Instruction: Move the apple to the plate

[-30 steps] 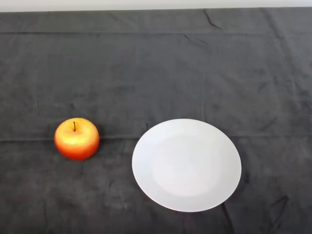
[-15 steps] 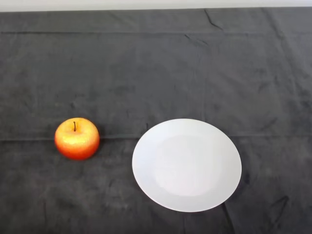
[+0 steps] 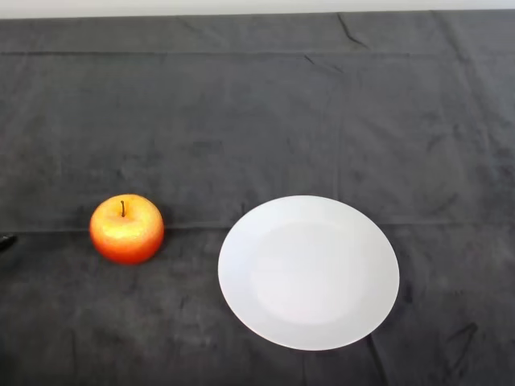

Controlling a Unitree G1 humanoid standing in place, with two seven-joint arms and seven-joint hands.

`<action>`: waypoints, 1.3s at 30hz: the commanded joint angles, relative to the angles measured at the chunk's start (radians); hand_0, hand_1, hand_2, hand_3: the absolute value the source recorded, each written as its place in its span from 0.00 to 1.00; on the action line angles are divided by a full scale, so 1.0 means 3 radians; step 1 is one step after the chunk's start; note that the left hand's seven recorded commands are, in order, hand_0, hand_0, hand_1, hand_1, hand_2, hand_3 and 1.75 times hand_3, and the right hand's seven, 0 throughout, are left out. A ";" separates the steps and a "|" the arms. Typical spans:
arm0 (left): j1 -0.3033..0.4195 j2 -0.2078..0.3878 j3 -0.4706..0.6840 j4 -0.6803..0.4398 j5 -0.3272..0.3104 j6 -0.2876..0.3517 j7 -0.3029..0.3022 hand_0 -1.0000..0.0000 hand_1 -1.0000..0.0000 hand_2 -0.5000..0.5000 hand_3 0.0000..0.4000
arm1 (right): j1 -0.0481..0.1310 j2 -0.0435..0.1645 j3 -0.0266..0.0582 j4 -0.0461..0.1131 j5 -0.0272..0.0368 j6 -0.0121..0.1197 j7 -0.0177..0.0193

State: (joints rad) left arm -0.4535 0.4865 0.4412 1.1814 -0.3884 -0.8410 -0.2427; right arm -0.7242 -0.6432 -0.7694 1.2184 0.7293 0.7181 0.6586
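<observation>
Red-orange, glossy round apple [image 3: 126, 228] sits stem up on the dark cloth [image 3: 257, 121], left of the round white plate [image 3: 308, 272] and apart from it. It looks firm, smooth, liable to roll; grip its sides. A black sliver of the hand [image 3: 5, 240] shows at the left edge; its fingers cannot be judged.

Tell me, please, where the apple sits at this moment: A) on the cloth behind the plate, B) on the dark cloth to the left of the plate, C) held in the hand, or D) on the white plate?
B: the apple rests stem-up on the dark cloth, left of the bare white plate and apart from it.
</observation>
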 commanded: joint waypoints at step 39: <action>-0.0005 -0.0532 -0.1010 -0.0371 0.1211 -0.0551 0.0403 1.00 1.00 0.50 0.00 | -0.0034 -0.0075 -0.0053 -0.0004 0.0047 -0.0016 0.0005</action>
State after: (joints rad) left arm -0.4527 0.3221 0.1582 1.1244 -0.0385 -0.9863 -0.1315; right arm -0.7242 -0.6437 -0.7695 1.2184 0.7293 0.7179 0.6585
